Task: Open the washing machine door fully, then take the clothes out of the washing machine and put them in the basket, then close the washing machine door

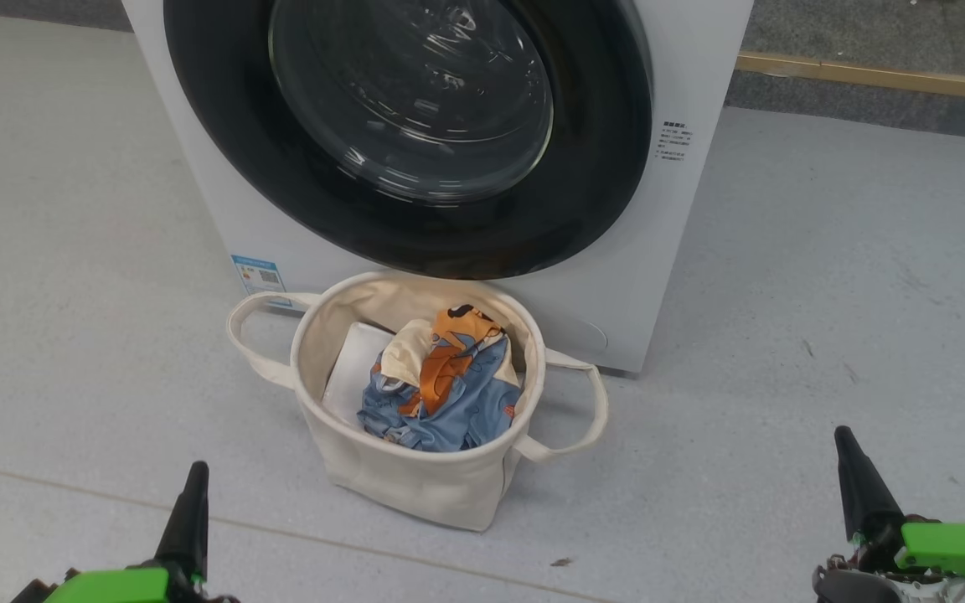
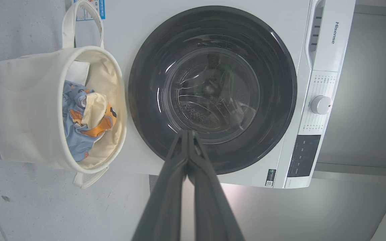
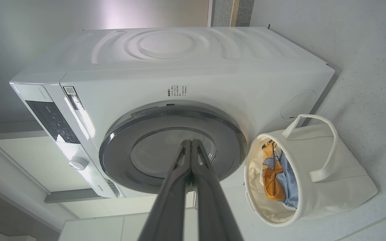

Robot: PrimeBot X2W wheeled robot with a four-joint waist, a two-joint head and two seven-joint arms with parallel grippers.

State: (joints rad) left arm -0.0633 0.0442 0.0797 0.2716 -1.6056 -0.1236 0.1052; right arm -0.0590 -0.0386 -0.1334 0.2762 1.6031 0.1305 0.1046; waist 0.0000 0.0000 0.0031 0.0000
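The washing machine (image 1: 683,209) stands straight ahead, its round black-rimmed door (image 1: 415,218) lying flat against the front, closed. The cream canvas basket (image 1: 415,481) sits on the floor just in front of it. Inside lie the blue, orange and cream clothes (image 1: 441,394) beside a flat white sheet (image 1: 353,373). My left gripper (image 1: 195,477) rests low at the left, shut and empty; its wrist view shows the fingers (image 2: 179,167) pressed together, pointing at the door (image 2: 146,110). My right gripper (image 1: 844,444), low at the right, is also shut with nothing in it, its fingers (image 3: 179,180) touching.
Pale grey floor (image 1: 72,251) spreads to both sides of the machine and basket. A wooden strip (image 1: 876,77) runs along the floor at the back right. The machine's control panel with a white dial (image 2: 320,104) is on its upper front.
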